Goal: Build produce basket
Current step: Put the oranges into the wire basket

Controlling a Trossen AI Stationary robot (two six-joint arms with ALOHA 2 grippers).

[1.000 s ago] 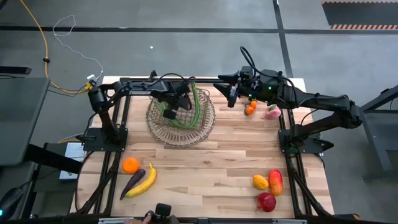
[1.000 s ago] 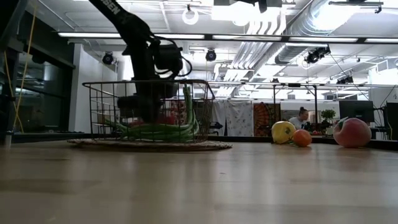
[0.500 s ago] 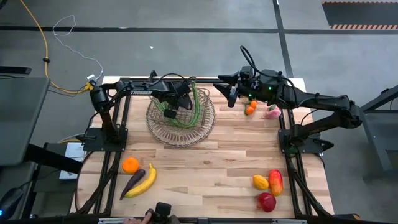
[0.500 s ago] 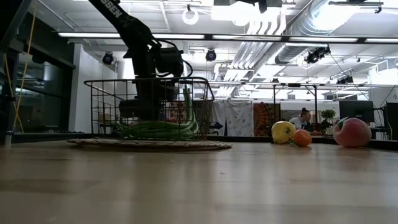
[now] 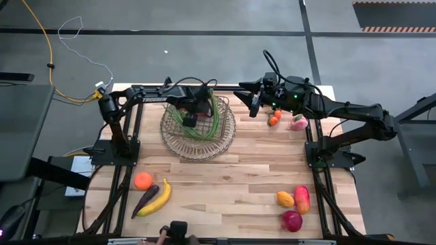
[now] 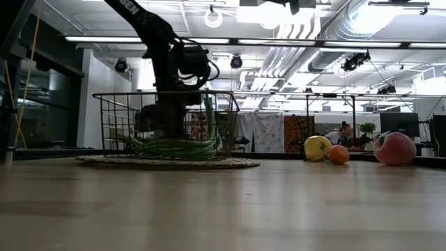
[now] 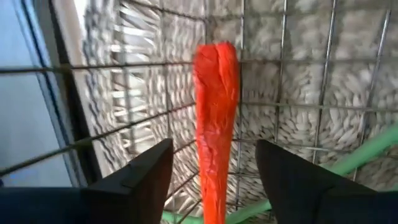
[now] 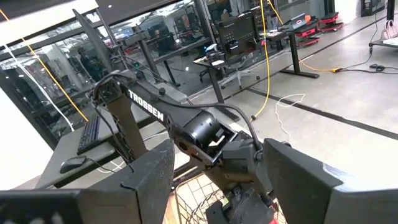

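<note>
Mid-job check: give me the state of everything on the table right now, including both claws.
Left claw: open, over the basket, chilli between its fingers but not pinched.
Right claw: open, empty, at the table's far edge.
Basket: upright, holds beans and chilli.
Beans: in basket, draped up its wall.
Chilli: in basket.
Orange, eggplant, banana: loose on table.
Apples: loose on table.

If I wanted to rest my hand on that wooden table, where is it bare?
The widest bare stretch of the wooden table lies in the middle, between the wire-mesh basket, the orange, eggplant and yellow banana at one corner, and the red apples at the other. It is crowded at the far edge, where the left gripper hangs over the basket.
</note>
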